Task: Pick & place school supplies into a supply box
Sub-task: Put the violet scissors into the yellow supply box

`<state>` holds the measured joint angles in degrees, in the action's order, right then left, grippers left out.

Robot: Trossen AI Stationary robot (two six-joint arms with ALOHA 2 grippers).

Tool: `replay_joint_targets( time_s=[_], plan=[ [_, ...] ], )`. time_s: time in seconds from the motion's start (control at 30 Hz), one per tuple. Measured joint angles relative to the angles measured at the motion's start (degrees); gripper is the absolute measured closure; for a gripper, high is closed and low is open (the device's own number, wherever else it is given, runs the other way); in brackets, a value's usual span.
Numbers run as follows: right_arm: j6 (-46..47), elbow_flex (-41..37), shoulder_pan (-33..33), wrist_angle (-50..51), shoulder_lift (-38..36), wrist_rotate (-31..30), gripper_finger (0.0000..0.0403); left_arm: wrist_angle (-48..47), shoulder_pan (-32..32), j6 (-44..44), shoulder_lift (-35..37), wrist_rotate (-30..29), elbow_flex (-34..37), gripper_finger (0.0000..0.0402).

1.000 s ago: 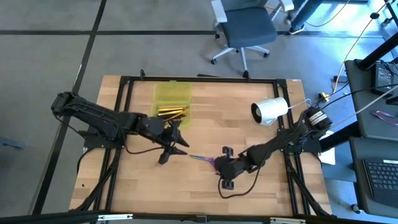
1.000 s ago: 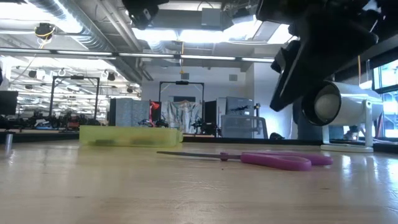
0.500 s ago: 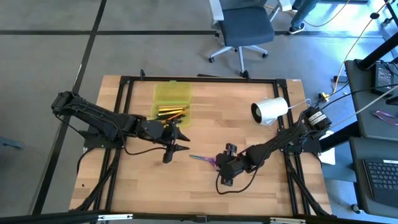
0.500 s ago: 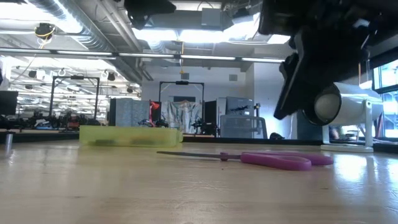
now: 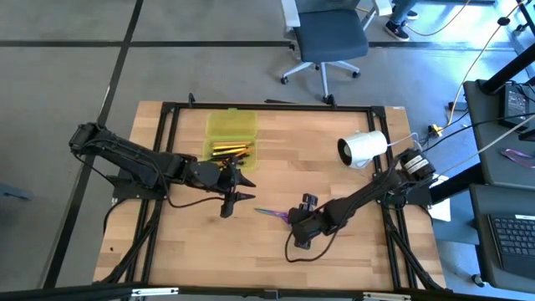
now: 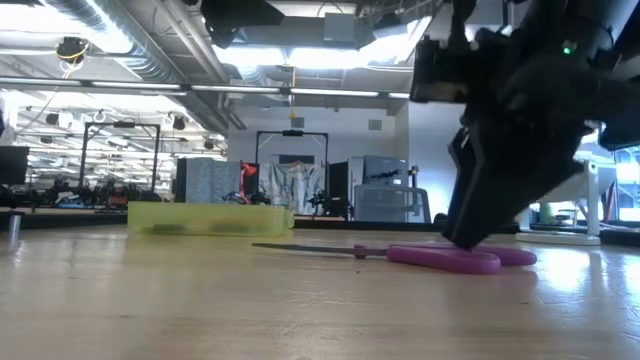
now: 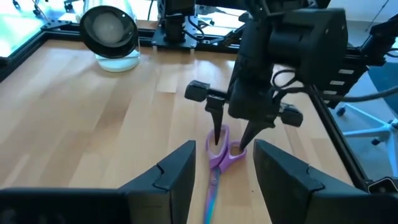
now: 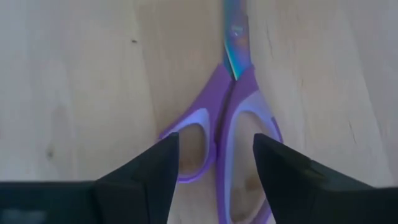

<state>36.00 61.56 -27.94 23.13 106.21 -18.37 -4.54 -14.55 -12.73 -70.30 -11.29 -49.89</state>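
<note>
Small scissors with purple handles (image 5: 274, 213) lie flat on the wooden table, blades toward the left; they also show in the low view (image 6: 440, 257) and the right wrist view (image 8: 227, 118). My right gripper (image 5: 297, 224) is open and points down over the handles (image 7: 225, 152), one finger on each side. My left gripper (image 5: 234, 192) is open and empty, to the left of the scissors and near the supply box. The yellow-green supply box (image 5: 231, 138) lies open at the far middle, with several pens and pencils (image 5: 230, 152) in its near half. My right gripper's fingertips (image 7: 216, 132) come down from above at the scissors' purple handles (image 8: 186, 134), which lie flat on the table. I cannot tell whether they touch the handles.
A white cylinder (image 5: 364, 148) lies on its side at the far right of the table. Black frame rails (image 5: 167, 117) run along the table's edges. An office chair (image 5: 330, 42) stands beyond the far edge. Bare wood (image 5: 209, 251) lies along the near side.
My right gripper has come down from above the table to the scissors' handles and has shifted a little toward the table's far edge. The scissors have stayed where they were.
</note>
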Motion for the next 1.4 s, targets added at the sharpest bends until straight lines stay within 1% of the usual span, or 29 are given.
replay_joint_targets(
  time_s=[0.13, 0.2, 0.3, 0.37, 0.53, 0.7, 0.8, 0.97, 1.13, 1.2, 1.3, 1.4],
  plan=[
    [2.68, 0.0, 0.31, 0.77, 1.35, 0.0, 0.0199, 0.01, 0.01, -0.01, 0.0, -0.13, 0.0, 0.0247],
    [4.31, 0.0, 0.71, 1.0, 1.91, 1.12, 0.0204, 0.0, 0.02, -0.01, 0.0, -0.23, 0.0, 0.0245],
    [4.45, 0.18, 1.61, 0.8, 2.55, 3.84, 0.0214, 0.0, 0.02, -0.01, 0.0, -0.65, 0.0, 0.0245],
    [4.45, 0.26, 1.99, 0.95, 3.13, 4.62, 0.0225, 0.02, 0.02, -0.02, 0.0, -1.38, 0.0, 0.0246],
    [4.08, 0.31, 2.28, 1.6, 3.93, 4.13, 0.0263, 0.01, 0.02, -0.02, 0.0, -2.59, 0.0, 0.0248],
    [4.75, 0.28, 2.27, 1.58, 4.09, 3.2, 0.0312, 0.02, 0.02, -0.02, 0.0, -2.58, 0.0, 0.0245],
    [4.26, 0.28, 2.26, 1.66, 4.09, 3.08, 0.0332, 0.03, 0.0, -0.04, 0.0, -2.54, 0.0, 0.0246],
    [4.4, 0.24, 2.38, 1.73, 3.82, 3.06, 0.0332, 0.49, -0.02, -0.44, 0.0, 0.18, 0.0, 0.0248],
    [4.25, -0.14, 2.8, 3.46, 1.2, 2.42, 0.0328, 0.39, 0.05, -3.0, 0.39, 5.2, 0.02, 0.0245],
    [4.21, -0.55, 3.25, 6.36, -0.76, 1.02, 0.0329, -0.67, 0.07, -3.0, 1.78, 5.28, 0.02, 0.0245],
    [4.18, -0.11, 3.96, 8.15, -4.26, -0.42, 0.0331, -3.87, 0.07, -1.24, 5.73, 4.73, 0.03, 0.0248],
    [3.78, -0.15, 4.37, 9.11, -7.5, -0.39, 0.0328, -7.43, 0.07, -0.16, 10.95, 1.24, 0.07, 0.0248]
  ],
)
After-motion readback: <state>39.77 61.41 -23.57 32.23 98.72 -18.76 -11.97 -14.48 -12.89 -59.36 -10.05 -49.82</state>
